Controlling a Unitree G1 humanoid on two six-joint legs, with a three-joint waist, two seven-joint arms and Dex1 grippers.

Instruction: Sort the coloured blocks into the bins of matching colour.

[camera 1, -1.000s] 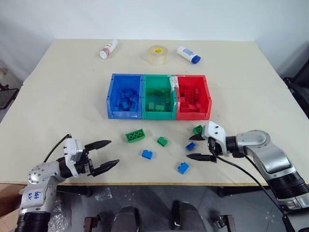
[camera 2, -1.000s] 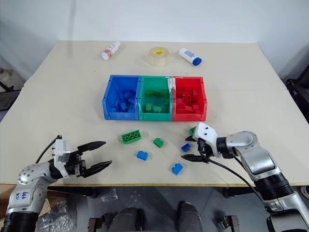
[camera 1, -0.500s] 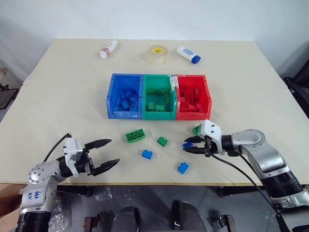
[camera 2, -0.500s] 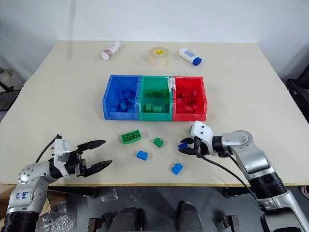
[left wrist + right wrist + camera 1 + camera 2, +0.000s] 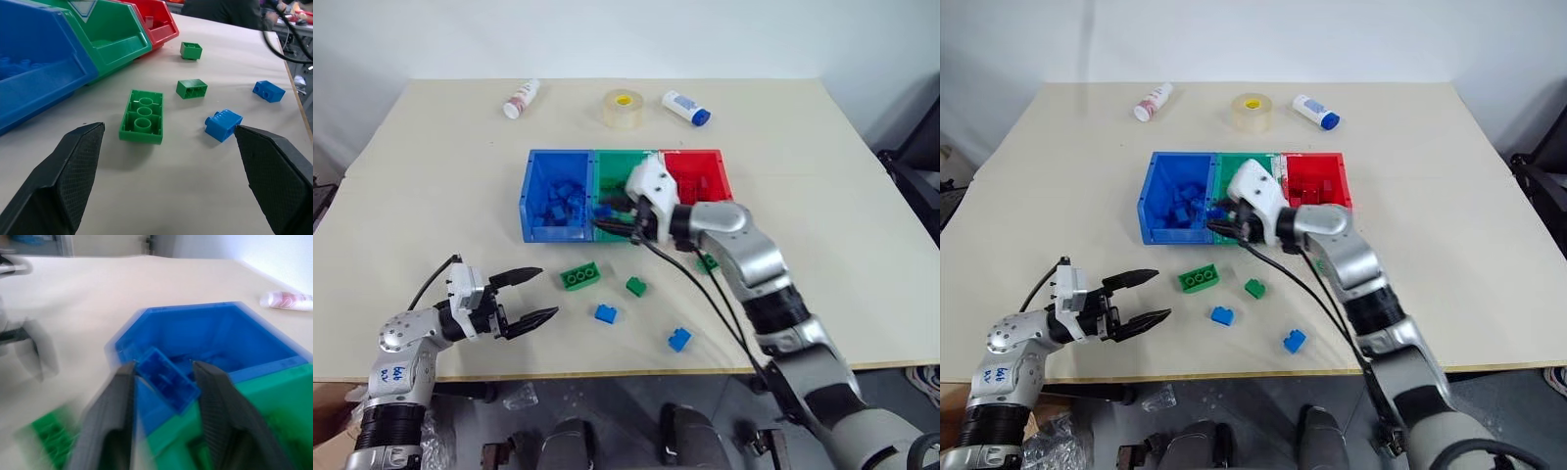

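No text can be read anywhere; the print on the two white bottles [image 5: 521, 98] is illegible.

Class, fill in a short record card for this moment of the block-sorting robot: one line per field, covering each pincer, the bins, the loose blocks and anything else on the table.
Right pincer: shut on a blue block, near the blue bin
Left pincer: open, holding nothing, near the table's front edge
Bins: blue, green bin, red bin, joined in a row
Loose green blocks: long green block, small green block, third green block
Loose blue blocks: two, and
Other items: tape roll, two white bottles
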